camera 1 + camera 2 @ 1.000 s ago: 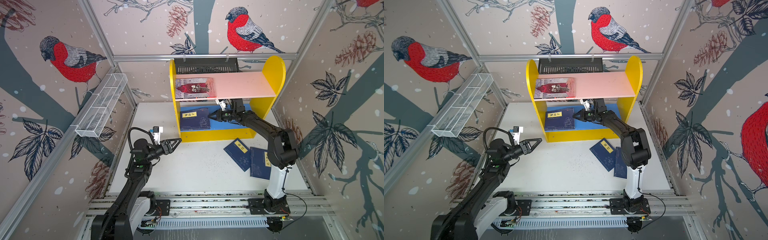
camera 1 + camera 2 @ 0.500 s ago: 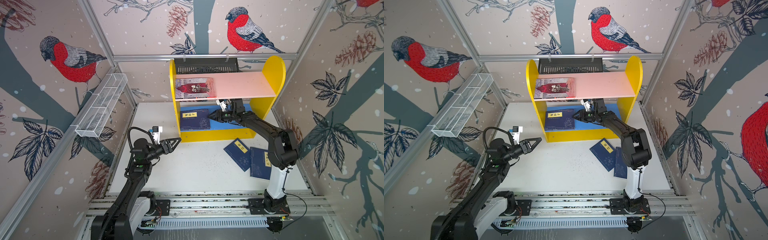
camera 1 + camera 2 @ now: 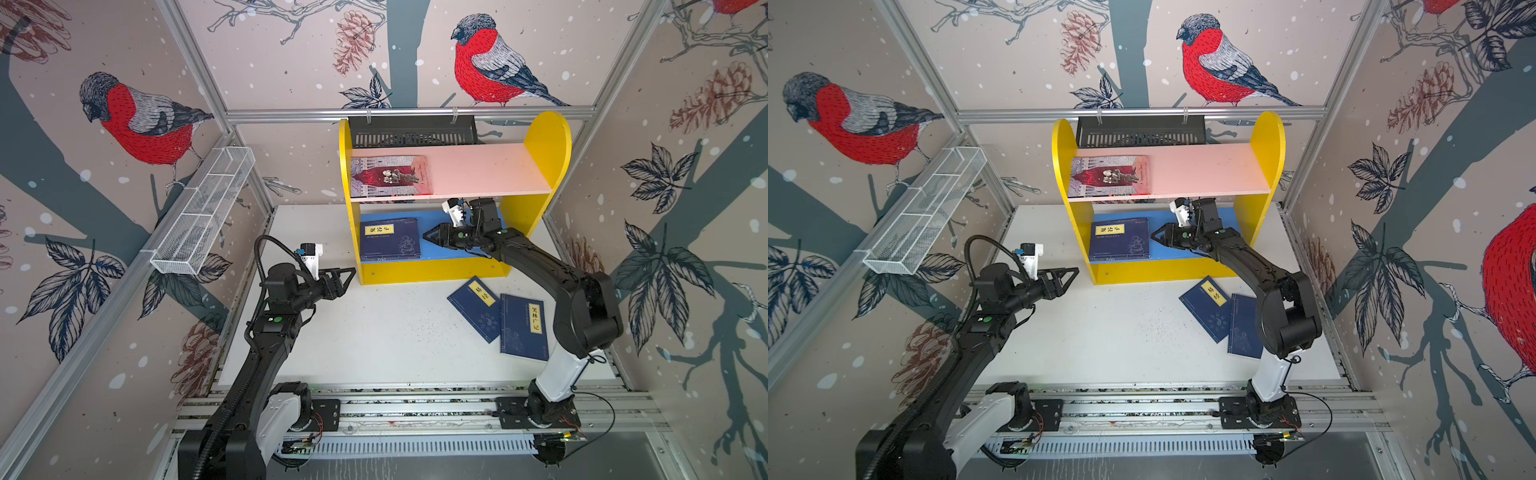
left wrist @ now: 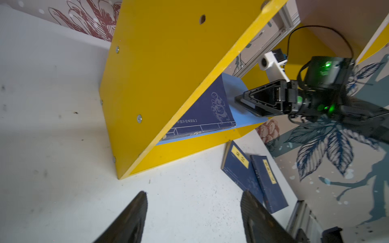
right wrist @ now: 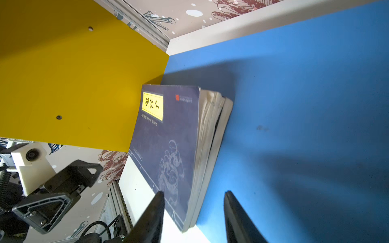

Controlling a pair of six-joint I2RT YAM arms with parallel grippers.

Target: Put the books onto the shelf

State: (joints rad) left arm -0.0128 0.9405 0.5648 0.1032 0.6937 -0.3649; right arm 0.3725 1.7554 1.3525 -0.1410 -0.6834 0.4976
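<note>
Books on shelf | right gripper released, jaws now apart | left gripper apart, moved slightly

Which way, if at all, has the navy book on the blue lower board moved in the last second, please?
No. The navy book still lies beside the shelf's yellow side panel.

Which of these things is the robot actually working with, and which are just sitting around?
Part of the job: yellow shelf, red-covered book on its pink board, navy books on its blue board, two navy books on the table.
Just lying about: white wire basket, black slotted tray.
</note>
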